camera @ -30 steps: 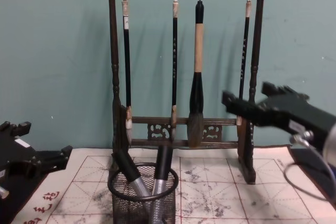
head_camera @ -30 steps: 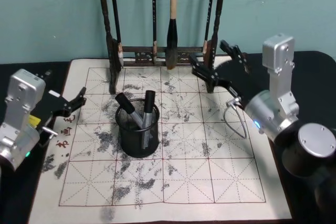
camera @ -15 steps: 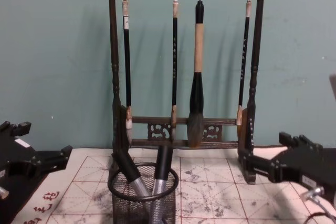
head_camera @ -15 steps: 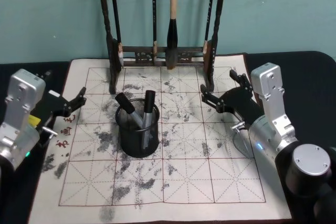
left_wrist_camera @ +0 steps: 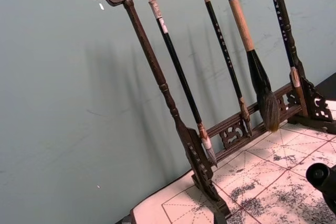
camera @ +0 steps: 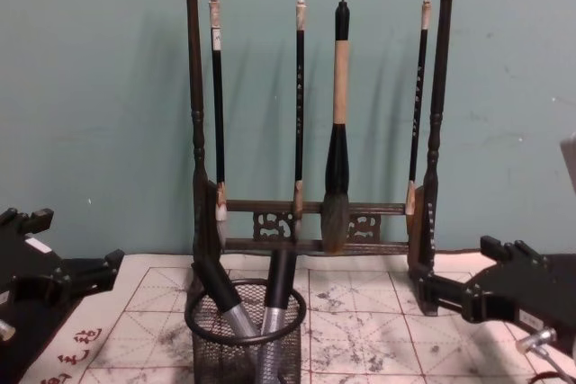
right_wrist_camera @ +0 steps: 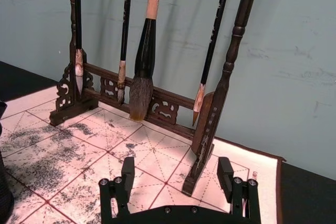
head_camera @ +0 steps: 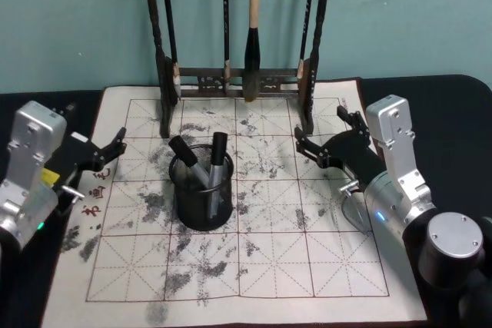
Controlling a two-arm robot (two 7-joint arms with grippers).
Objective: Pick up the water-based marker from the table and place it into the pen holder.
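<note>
Black wire-mesh pen holder [head_camera: 203, 196] stands on the white mat of the surface [head_camera: 307, 266] in the head view, two markers [head_camera: 217, 160] upright inside; the left gripper [head_camera: 115, 151] hangs spread and empty at the mat's left edge, the right gripper [head_camera: 327, 140] spread and empty near the brush rack [head_camera: 238, 78]. Chest view: holder between both grippers. Right wrist view: fingers [right_wrist_camera: 126, 182] wide apart, facing the rack.

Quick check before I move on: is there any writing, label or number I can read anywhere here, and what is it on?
Red characters on the mat's left edge: too blurred to read.
Small red mark at the mat's far right corner: too small to read.
Label on a hanging brush's handle: too small to read.
Characters on the brush handles and the rack's right upright: too small to read.
</note>
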